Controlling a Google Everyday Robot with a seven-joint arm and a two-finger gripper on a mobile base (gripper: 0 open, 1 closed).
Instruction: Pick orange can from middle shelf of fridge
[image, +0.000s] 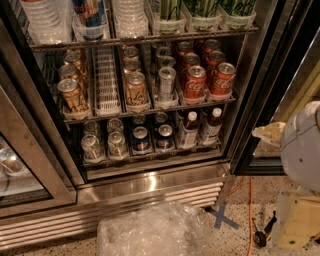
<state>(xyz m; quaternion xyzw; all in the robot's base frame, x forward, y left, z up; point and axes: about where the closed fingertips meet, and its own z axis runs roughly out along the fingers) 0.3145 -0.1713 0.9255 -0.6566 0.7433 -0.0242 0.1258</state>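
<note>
Looking into the open fridge (150, 182), I found the task barely begun. The orange can (136, 90) stood upright and untouched at the front of its lane on the middle shelf (150, 112), with more like it behind and in the far-left lane. The gripper (295, 227) hung low at the right edge of view, near the floor and well apart from the shelf; it was open. Reaching, gripping and lifting were all left to do, I judged. An empty white lane (106, 80) just left of the can offered room, while a silver can (166, 82) stood just beside it on the right. The upper shelf rail (150, 39) ran close above the can tops. A dark door frame (270, 100) bounded the right side, and crumpled plastic wrap (150, 235) lay on the floor before the fridge.
</note>
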